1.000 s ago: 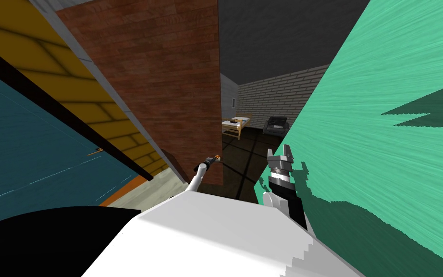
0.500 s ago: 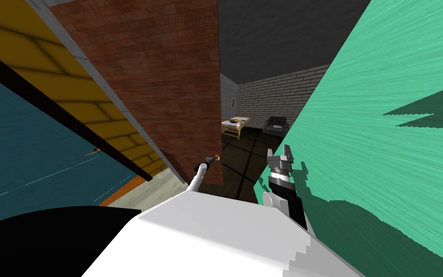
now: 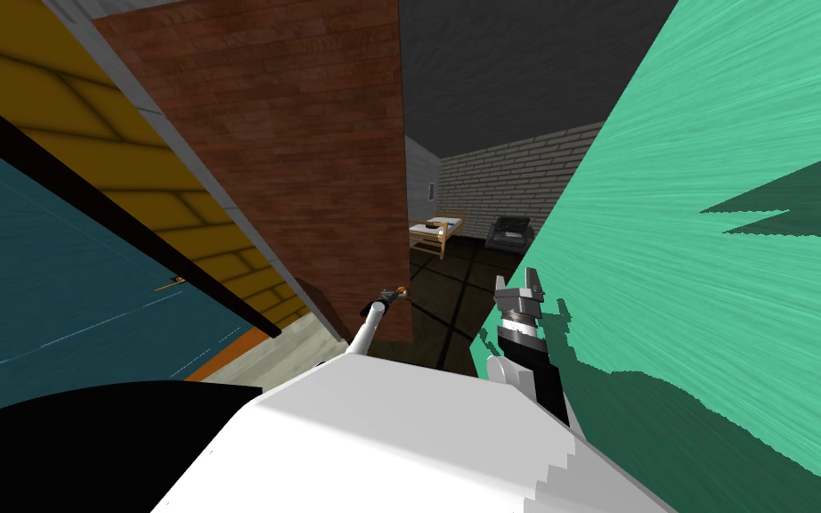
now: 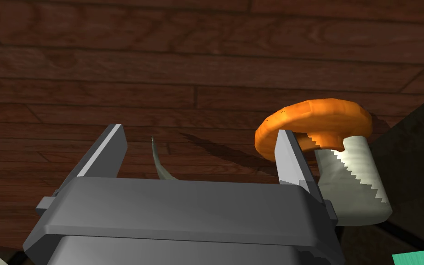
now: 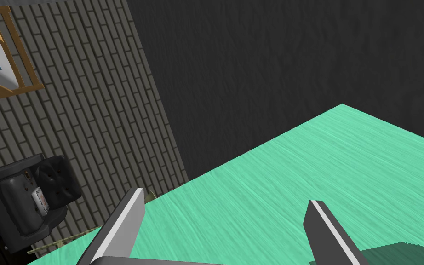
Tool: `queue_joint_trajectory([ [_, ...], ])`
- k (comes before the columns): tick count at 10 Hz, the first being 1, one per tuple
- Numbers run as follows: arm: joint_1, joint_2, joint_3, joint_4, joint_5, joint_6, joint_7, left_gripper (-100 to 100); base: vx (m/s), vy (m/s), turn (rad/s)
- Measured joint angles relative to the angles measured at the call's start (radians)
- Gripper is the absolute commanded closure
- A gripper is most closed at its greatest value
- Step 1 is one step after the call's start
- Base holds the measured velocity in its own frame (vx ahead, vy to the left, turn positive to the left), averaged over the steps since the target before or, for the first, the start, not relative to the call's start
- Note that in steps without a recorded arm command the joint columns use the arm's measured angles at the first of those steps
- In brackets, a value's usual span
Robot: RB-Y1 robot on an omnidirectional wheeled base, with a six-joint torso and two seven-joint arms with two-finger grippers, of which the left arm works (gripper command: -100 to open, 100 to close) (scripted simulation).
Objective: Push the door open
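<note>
Left wrist view | left hand (image 4: 199,133) spread, empty, facing door (image 4: 206,55) | orange knob (image 4: 317,122) beside one finger | right hand (image 5: 226,198) spread, empty, near green wall (image 5: 321,152)

1 door (image 3: 311,160), brown wood planks, w/ 1 orange knob (image 4: 314,122). 2 grippers, left gripper (image 4: 199,133) & right gripper (image 5: 226,198), 2 fingers (image 4: 107,152) ea. Past the door: 1 wood-framed bed (image 3: 435,233), 1 dark armchair (image 3: 511,233). 1 green surface (image 3: 711,178).

Clear gap between brown wood-plank door (image 3: 311,160) and green streaked wall (image 3: 711,223); orange round knob (image 4: 314,119) crowds one finger of the left gripper (image 4: 199,133).
</note>
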Motion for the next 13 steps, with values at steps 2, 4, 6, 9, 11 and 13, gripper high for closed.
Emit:
queue_joint_trajectory([
  [2,0.004,0.049,-0.085,0.029,0.083,-0.053,-0.01,100,0.003,-0.006,0.004],
  [4,0.009,0.031,-0.065,0.007,0.069,-0.037,-0.016,100,0.0,0.008,0.003],
  [6,0.012,0.019,-0.029,-0.004,0.041,-0.02,-0.016,100,0.002,-0.007,-0.021],
  [9,0.011,-0.001,0.023,-0.021,-0.034,0.014,-0.004,100,0.004,-0.017,0.018],
  [11,0.006,-0.011,0.027,-0.023,-0.069,-0.009,-0.006,100,0.05,-0.042,0.002],
  [13,-0.002,-0.004,0.029,-0.012,-0.085,-0.028,-0.01,100,0.026,-0.008,0.025],
])
